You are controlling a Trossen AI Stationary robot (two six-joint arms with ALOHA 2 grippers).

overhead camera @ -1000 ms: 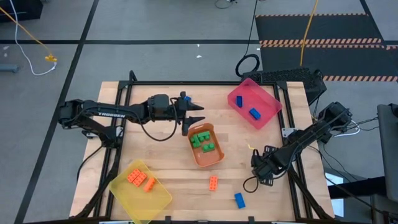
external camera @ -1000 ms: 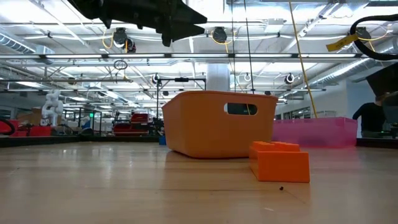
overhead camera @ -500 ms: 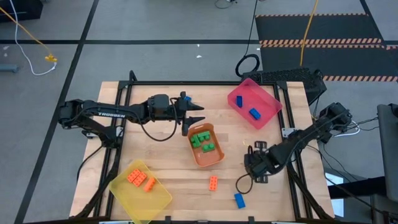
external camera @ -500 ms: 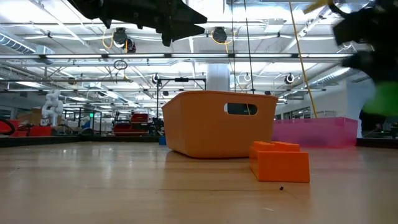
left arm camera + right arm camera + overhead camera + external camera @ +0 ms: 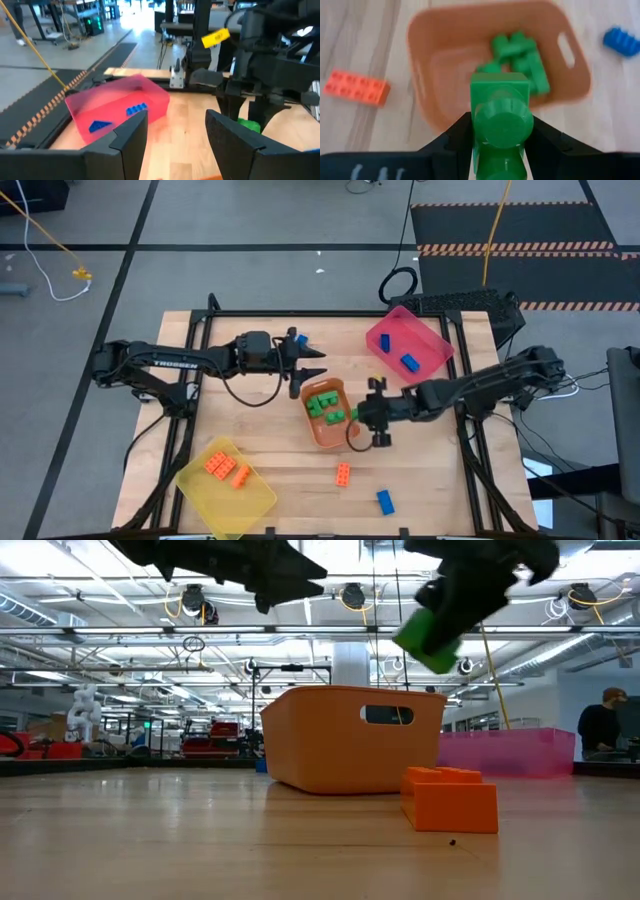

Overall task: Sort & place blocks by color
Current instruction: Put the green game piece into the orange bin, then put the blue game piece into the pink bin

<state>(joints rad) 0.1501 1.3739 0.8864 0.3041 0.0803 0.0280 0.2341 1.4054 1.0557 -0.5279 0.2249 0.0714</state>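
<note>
- Swinging in from the table's right edge, the right gripper had reached the orange tray's rim, clenched on a green block.
- Left gripper hung just beyond that tray, fingers apart and holding nothing.
- Other green blocks lay inside the tray.
</note>
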